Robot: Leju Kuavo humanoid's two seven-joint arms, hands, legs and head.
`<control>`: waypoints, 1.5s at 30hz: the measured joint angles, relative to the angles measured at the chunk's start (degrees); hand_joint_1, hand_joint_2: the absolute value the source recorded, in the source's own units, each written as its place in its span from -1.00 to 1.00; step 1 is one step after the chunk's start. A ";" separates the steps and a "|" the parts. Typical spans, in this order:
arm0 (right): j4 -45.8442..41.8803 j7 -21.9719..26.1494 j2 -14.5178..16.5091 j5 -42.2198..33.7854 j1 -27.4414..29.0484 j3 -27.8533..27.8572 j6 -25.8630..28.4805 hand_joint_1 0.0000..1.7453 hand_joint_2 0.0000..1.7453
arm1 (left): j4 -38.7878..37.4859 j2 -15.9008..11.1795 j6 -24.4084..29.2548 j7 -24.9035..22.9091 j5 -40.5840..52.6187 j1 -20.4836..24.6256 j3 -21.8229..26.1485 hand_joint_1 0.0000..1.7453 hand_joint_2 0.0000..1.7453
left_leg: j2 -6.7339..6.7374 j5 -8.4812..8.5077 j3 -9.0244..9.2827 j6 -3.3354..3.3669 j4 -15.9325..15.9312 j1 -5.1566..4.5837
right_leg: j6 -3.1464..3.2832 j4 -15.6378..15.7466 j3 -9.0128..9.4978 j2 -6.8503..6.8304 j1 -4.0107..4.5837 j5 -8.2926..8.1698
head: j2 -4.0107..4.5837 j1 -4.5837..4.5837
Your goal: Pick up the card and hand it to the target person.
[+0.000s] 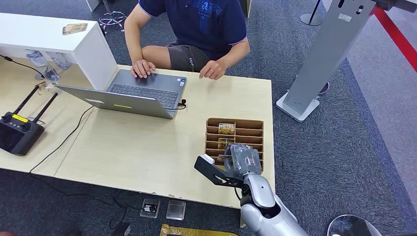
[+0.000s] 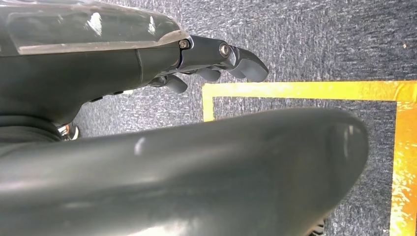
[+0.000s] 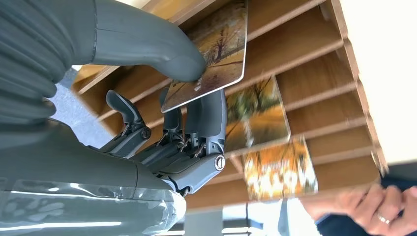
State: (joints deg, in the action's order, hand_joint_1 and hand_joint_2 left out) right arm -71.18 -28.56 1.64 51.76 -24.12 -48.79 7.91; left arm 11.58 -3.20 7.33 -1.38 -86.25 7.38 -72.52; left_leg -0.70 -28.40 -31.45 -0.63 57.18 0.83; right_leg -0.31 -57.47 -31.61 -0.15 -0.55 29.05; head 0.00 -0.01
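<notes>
Head view: high, looking forward and down across the counter [image 1: 147, 147] toward a seated person [image 1: 196, 29]. Right wrist view: close behind the right hand [image 3: 187, 123], facing the slotted wooden rack [image 3: 314, 54], shared with the head view [image 1: 235, 142]. Left wrist view: close, facing down at carpet [image 2: 319, 39].

Office (laptop [image 1: 142, 93], desk [image 1: 147, 152], carpet).

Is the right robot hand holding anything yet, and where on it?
Yes: the right robot hand pinches a card near one end, thumb on its picture face and fingers underneath, over the card rack.
</notes>
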 joint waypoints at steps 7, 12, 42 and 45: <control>-10.54 -2.39 -3.11 2.97 -1.71 2.73 -1.78 0.78 1.00 | 0.00 0.02 -0.14 -0.15 0.03 0.02 0.00 -1.00 -1.00 | 0.01 0.00 0.00 0.00 0.01 0.00 | 0.00 0.00 -0.02 0.03 0.00 0.00 | 0.00 -0.02; -15.81 -3.21 -5.06 3.14 -4.71 4.59 -3.24 0.78 1.00 | 0.00 0.03 -0.17 -0.61 0.21 0.27 0.00 -1.00 -1.00 | 0.02 0.00 0.01 0.00 0.01 0.00 | 0.01 0.00 -0.02 0.03 0.00 -0.01 | 0.00 -0.02; 30.73 11.82 8.34 -3.85 -28.41 1.18 9.32 -1.00 1.00 | 0.00 -1.31 -2.96 -1.68 0.99 1.83 -1.91 -1.00 -1.00 | -0.06 0.11 -0.15 -0.05 0.00 0.00 | 0.03 -0.11 -0.12 -0.06 0.00 -0.06 | 0.00 0.03; 31.77 11.84 8.56 -3.86 -28.62 0.96 9.69 -1.00 1.00 | 0.00 -1.37 -2.96 -1.66 1.07 1.89 -1.94 -1.00 -1.00 | -0.06 0.11 -0.14 -0.05 0.01 0.00 | 0.03 -0.11 -0.12 -0.04 0.00 -0.07 | 0.00 0.03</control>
